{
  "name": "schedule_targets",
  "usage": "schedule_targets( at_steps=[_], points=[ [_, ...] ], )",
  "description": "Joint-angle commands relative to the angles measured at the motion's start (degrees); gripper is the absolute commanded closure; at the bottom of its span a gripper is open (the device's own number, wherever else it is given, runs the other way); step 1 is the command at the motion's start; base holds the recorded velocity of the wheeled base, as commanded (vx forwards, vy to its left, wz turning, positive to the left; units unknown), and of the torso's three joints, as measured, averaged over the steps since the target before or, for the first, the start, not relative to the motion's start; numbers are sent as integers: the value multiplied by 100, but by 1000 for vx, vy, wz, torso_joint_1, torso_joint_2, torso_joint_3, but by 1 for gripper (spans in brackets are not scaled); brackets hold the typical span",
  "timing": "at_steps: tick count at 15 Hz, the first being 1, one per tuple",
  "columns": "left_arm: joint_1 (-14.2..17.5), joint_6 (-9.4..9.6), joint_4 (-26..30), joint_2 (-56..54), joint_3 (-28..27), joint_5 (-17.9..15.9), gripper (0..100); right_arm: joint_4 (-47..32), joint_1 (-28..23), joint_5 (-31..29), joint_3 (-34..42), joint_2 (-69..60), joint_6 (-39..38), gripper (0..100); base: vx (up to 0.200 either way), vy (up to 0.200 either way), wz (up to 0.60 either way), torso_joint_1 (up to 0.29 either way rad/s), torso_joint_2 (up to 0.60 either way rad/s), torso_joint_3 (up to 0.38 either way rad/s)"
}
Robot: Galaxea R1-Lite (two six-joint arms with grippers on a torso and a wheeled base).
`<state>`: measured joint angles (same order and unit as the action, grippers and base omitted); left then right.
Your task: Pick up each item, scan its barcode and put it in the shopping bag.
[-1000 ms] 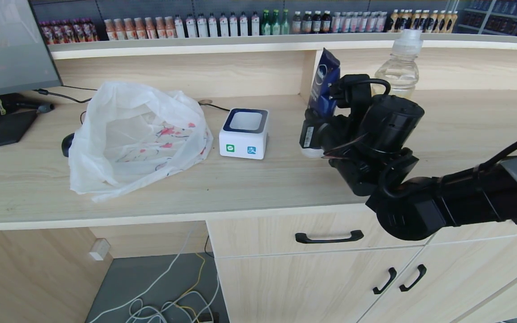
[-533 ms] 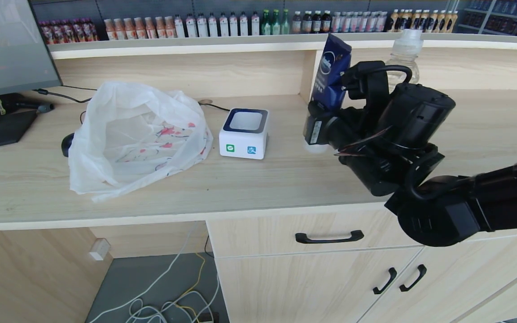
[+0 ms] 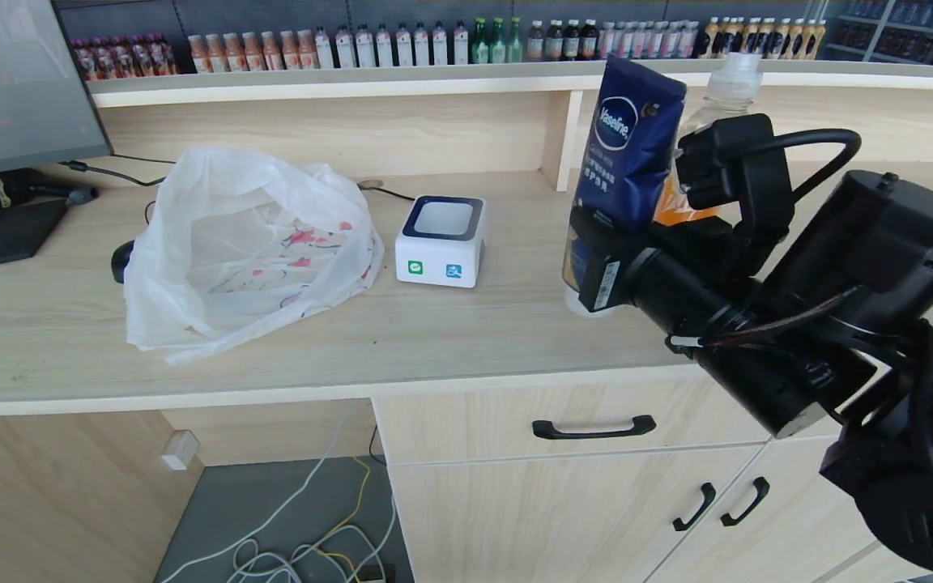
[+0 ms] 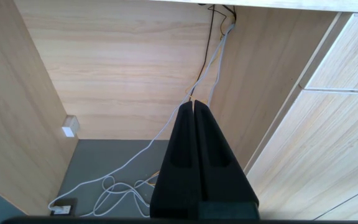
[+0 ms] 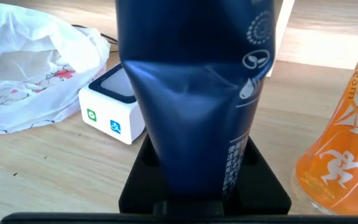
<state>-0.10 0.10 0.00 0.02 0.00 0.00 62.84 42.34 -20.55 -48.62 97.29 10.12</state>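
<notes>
My right gripper (image 3: 596, 263) is shut on a dark blue tube (image 3: 627, 154), holding it upright above the right part of the counter (image 3: 434, 332). In the right wrist view the blue tube (image 5: 194, 93) stands between the gripper (image 5: 194, 165) fingers. A white scanner box (image 3: 440, 240) with a dark-rimmed top sits mid-counter; the scanner box (image 5: 114, 106) lies left of the tube. The white plastic shopping bag (image 3: 244, 243) lies open on the left; the bag (image 5: 33, 74) is left of the scanner. My left gripper (image 4: 194, 115) is shut below the counter, holding nothing.
A clear bottle with an orange label (image 3: 717, 113) stands behind the tube, the same bottle (image 5: 347, 143) close beside it. A monitor (image 3: 17, 81) and a black mouse (image 3: 120, 261) sit at the far left. Drawers with black handles (image 3: 594, 427) are below. Cables (image 4: 129, 180) lie on the floor.
My right arm has lifted the blue tube off the counter and drawn it up and towards the camera, uncovering the bottle's orange label. Bag and scanner are unmoved.
</notes>
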Motion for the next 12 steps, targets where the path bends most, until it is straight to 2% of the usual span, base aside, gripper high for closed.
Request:
schedule_targets(
  at_steps=[1, 4, 6, 8, 12],
  points=[
    [1, -1, 0, -2, 0, 0, 100, 387, 354, -54, 819, -633, 157, 100, 0, 0, 0, 0, 0, 0],
    [1, -1, 0, -2, 0, 0, 100, 765, 1031, -423, 1680, -1011, 219, 100, 0, 0, 0, 0, 0, 0],
    [1, -1, 0, -2, 0, 0, 100, 958, 1251, -757, 2357, -1292, 271, 100, 0, 0, 0, 0, 0, 0],
    [1, -1, 0, -2, 0, 0, 100, 1195, 1382, -775, 2919, -1512, 324, 100, 0, 0, 0, 0, 0, 0],
    [1, -1, 0, -2, 0, 0, 100, 1248, 1672, -766, 3139, -1714, 535, 100, 0, 0, 0, 0, 0, 0]
  ],
)
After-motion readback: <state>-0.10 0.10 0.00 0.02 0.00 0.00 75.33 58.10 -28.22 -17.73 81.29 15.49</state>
